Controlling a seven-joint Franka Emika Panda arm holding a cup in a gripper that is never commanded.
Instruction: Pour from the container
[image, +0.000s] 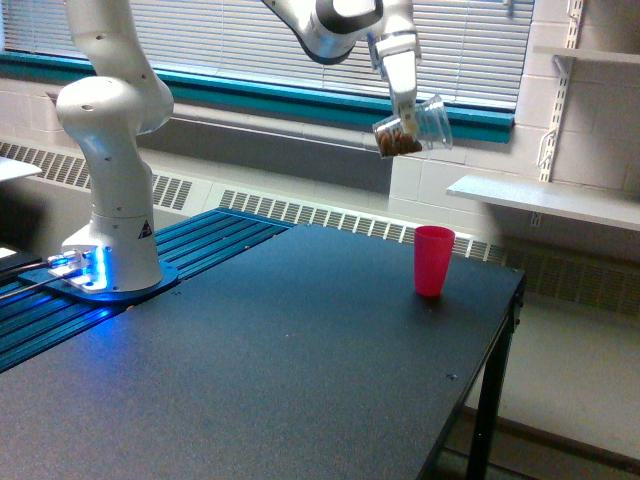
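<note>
High in the exterior view, the clear plastic container (412, 127) hangs tilted on its side, mouth toward the view's right, with brown bits gathered at its lower left end. My gripper (404, 110) is shut on it from the side. The container sits above and a little to the left of a pink cup (433, 260), which stands upright on the black table (280, 370) near its far right edge. A wide gap of air separates container and cup.
The white arm base (112, 190) stands on blue slats at the view's left. Behind the table run a wall heater (300, 212), a teal window sill and blinds. A white shelf (545, 198) juts out at the right. The table's right edge drops to the floor.
</note>
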